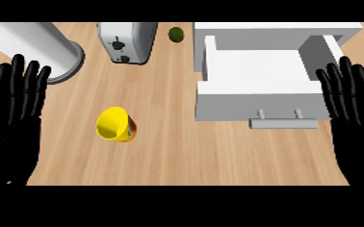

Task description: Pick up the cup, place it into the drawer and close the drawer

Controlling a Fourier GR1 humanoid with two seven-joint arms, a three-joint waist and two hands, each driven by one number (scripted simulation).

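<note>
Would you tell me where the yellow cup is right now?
In the head view, the yellow cup sits left of centre on the counter, left of the open drawer.

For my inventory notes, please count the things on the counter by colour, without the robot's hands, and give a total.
Yellow: 1, the cup
Green: 1, the small round fruit
Silver or grey: 2, the toaster and the tall cylinder
White: 1, the open drawer unit
Total: 5
</note>
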